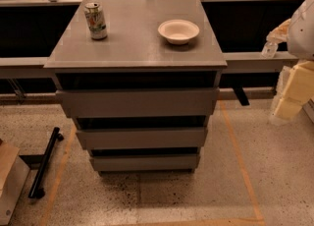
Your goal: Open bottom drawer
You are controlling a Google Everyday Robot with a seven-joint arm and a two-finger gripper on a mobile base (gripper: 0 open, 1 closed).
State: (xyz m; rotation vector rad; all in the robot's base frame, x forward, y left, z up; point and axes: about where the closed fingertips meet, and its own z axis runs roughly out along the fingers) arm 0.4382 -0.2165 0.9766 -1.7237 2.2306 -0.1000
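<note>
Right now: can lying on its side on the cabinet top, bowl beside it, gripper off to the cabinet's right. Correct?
No. The camera view shows the can standing upright, not on its side. The rest holds: bowl beside it on the cabinet top, gripper off to the cabinet's right, away from the bottom drawer.

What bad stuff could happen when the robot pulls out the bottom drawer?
1. The bottom drawer has a flat front with no handle, so the gripper, off at the right edge beside the cabinet, may slip or catch the middle drawer just above.
2. A jolt could topple the upright can on the cabinet's top, near the bowl.
</note>
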